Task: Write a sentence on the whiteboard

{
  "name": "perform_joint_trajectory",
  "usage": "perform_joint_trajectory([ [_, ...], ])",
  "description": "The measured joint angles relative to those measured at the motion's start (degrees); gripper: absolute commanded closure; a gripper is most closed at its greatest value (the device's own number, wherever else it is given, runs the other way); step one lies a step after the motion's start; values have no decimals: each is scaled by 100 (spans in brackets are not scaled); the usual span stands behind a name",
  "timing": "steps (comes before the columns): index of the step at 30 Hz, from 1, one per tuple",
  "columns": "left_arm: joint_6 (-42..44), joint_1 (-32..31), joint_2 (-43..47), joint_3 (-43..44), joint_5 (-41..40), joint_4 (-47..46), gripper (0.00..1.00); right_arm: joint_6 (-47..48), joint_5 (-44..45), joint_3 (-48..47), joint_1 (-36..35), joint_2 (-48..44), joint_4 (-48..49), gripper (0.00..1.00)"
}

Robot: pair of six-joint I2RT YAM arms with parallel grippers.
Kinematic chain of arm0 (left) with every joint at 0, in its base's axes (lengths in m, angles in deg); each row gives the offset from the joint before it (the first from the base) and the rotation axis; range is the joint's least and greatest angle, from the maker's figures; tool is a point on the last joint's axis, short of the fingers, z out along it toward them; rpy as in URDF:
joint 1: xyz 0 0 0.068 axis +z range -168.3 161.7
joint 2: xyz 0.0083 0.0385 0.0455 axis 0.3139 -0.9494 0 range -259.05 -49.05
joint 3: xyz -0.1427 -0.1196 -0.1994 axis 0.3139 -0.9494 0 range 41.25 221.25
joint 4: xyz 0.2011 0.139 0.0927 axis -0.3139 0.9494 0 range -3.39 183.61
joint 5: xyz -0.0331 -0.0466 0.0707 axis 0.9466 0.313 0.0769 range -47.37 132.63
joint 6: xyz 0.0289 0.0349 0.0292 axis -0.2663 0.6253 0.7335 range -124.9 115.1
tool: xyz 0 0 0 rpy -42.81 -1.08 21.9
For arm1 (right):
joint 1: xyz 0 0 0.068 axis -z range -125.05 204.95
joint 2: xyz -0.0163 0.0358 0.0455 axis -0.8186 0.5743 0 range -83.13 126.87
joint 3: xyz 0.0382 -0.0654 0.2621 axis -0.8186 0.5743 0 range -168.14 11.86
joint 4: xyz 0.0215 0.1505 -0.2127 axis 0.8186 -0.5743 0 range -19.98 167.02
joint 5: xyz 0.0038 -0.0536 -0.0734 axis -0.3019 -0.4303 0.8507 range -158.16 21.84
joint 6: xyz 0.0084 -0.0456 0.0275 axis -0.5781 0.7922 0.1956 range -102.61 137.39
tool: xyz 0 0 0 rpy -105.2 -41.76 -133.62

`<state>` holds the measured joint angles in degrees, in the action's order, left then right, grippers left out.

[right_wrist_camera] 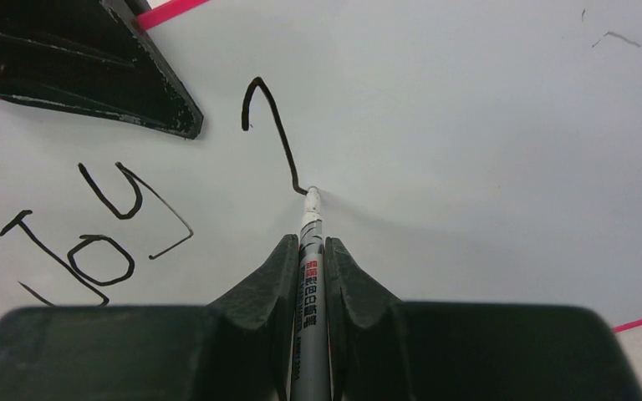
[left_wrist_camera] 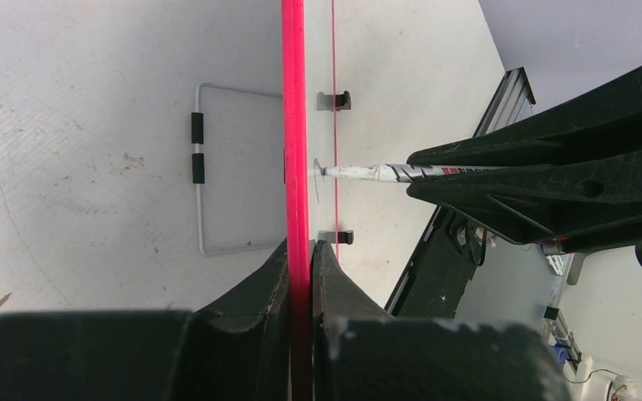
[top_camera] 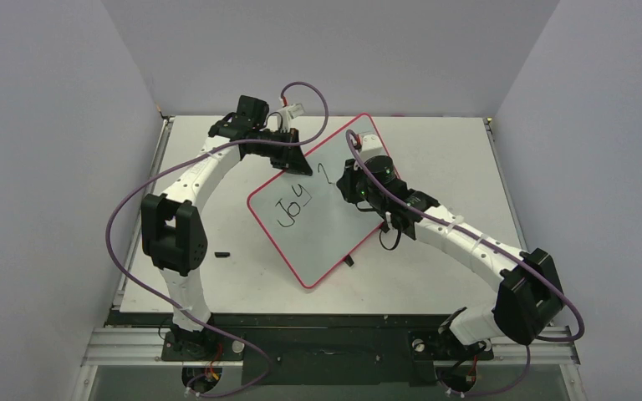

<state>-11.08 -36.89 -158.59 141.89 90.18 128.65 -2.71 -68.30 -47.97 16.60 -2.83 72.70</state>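
While the tip of the marker was pressed against the whiteboard, the right fingers were closed around the marker's barrel. Its long axis ran straight out ahead of them, and in the left wrist view it met the writing face almost square-on. The left fingers were clamped on the whiteboard's red rim, so the whiteboard was held edge-on between them and extended straight away from them, with the desk seen beyond its back.

Of the sentence, only "Joy" was written, down and to the left of the right fingers. A fresh hooked stroke ended exactly at the tip. The unwritten surface lay ahead and to the right of those fingers, so the next letters were judged to call for travel that way. Contact would have to be kept against a whiteboard steadied only at the far rim, and some give under pressure could be expected.
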Motion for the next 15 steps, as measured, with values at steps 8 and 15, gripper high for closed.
perform_joint_trajectory([
  [8, 15, -22, 35, 0, -17, 4, 100, 208, 175, -538, 0, 205, -393, 100],
  [15, 72, -59, 81, 0, -22, 28, 100, 251, 157, -568, 0, 120, -474, 100],
])
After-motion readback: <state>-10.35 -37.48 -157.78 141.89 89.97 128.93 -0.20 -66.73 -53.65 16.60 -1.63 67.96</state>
